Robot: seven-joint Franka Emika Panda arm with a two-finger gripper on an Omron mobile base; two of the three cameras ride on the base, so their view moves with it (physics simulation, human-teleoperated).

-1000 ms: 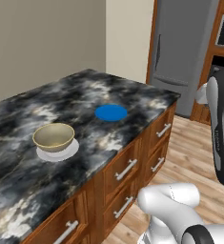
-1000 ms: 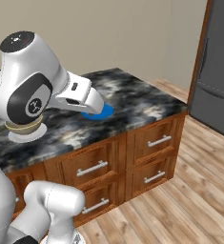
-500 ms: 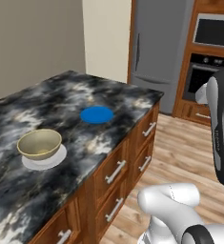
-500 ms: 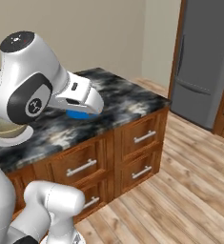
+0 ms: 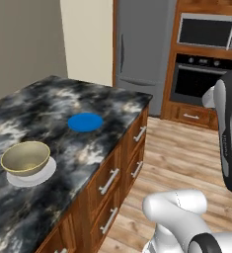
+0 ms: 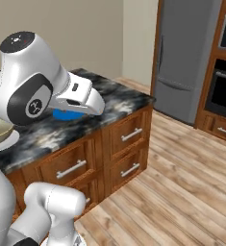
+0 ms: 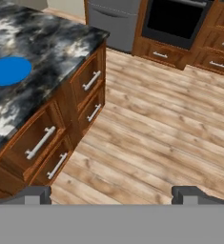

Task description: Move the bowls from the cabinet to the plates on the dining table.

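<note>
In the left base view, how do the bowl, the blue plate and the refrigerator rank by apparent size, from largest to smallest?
1. Refrigerator, largest even though it stands farthest away.
2. Bowl: it looks wider than the blue plate; the bowl is nearer the camera.
3. Blue plate.

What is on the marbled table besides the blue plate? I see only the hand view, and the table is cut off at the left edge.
Observer: A grey-olive round bowl with tan inside sits on a pale grey-white flat plate, nearer the base than the bright blue round plate.
Operator: Is anything on the blue plate?
Observer: No, it is bare in the left base view.
Operator: Is a second bowl on the dark marbled stone table?
Observer: No second one is on the part that the left base view shows.
</note>
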